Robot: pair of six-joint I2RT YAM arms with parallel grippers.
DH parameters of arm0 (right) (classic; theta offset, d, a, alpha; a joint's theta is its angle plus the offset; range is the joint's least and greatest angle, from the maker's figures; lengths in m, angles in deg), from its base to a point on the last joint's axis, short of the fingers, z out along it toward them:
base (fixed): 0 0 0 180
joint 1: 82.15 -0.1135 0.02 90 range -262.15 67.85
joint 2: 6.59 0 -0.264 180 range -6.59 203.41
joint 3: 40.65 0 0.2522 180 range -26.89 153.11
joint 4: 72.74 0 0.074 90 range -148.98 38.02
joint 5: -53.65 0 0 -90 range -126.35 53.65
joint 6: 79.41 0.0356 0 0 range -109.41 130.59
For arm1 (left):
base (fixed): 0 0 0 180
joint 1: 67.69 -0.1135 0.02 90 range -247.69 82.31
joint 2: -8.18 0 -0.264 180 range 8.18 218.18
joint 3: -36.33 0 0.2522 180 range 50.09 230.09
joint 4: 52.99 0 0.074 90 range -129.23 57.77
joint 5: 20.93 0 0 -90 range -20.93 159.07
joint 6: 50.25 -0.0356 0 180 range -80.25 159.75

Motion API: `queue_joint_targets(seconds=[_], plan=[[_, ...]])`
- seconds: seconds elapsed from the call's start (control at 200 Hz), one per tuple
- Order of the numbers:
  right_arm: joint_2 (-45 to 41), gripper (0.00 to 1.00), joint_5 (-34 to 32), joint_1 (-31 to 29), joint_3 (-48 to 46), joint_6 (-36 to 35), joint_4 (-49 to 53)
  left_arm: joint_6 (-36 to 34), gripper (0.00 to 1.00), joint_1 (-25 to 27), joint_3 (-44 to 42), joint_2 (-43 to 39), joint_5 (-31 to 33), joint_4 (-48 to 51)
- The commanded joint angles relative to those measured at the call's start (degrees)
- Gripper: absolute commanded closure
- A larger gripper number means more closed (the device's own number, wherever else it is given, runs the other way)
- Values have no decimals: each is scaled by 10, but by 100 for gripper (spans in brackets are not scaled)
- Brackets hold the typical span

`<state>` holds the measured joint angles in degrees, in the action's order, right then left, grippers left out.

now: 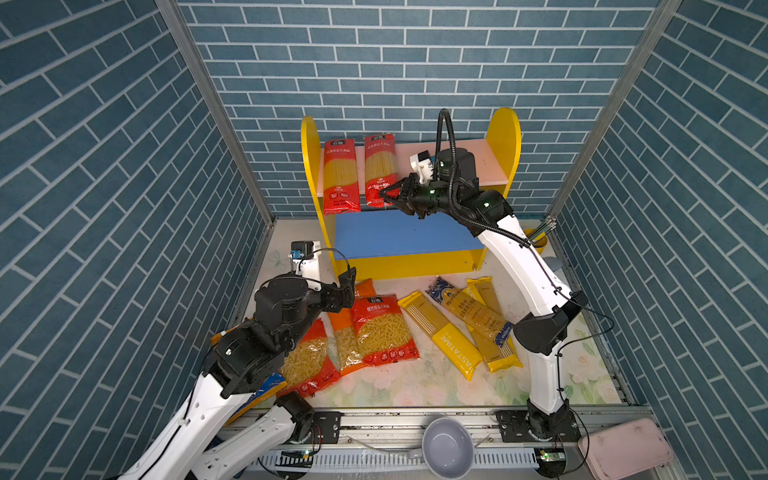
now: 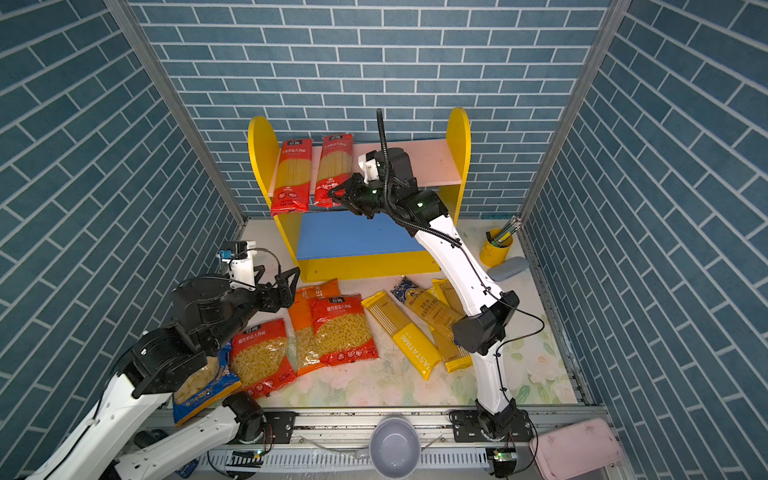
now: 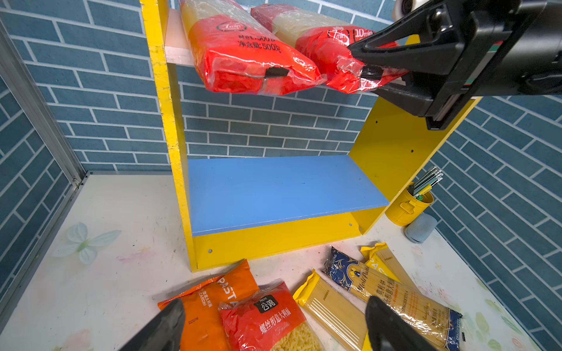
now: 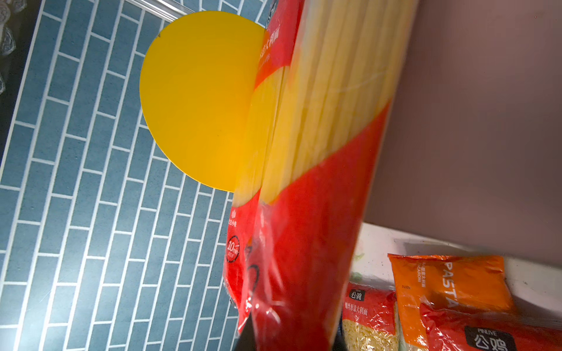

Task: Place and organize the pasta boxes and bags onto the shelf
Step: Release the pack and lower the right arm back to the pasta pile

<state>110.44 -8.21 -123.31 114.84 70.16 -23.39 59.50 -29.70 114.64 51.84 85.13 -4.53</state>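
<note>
The right gripper (image 1: 387, 195) is clamping the near end of a long red plastic spaghetti pack (image 1: 380, 168), lying at 12 o'clock on the pink upper board of the small yellow-sided shelf (image 1: 503, 137), just beside 1 matching pack (image 1: 340, 176) at its 9 o'clock. The left gripper (image 1: 347, 286) is hanging spread wide above a red fusilli bag (image 1: 384, 328).

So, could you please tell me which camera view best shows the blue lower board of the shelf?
The left wrist view: the blue lower board appears whole, bare and close. In both top views the right arm covers its right end. The right wrist view misses it.
</note>
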Motion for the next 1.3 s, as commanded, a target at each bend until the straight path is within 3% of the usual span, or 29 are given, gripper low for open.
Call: queue_joint_targets(seconds=[0.0,0.33,0.63,0.885,0.99,1.175,1.295], plan=[[-2,94,34,-1,15,-18,-27,-3,7,-4,-3,3,1,3],[-21,94,68,-12,-41,20,-93,-3,7,-4,-5,19,-13,-13],[-48,93,30,-26,-110,45,-140,-5,7,-5,1,26,-18,-18],[-44,92,29,-32,-109,57,-148,-1,7,-5,-5,22,-18,-18],[-54,84,30,-31,-119,53,-148,0,7,-4,-7,21,-19,-19],[-99,55,29,-24,-174,46,-174,0,7,-4,-7,23,-24,-24],[-119,49,37,-23,-186,31,-164,4,7,-5,-7,30,-34,-31]])
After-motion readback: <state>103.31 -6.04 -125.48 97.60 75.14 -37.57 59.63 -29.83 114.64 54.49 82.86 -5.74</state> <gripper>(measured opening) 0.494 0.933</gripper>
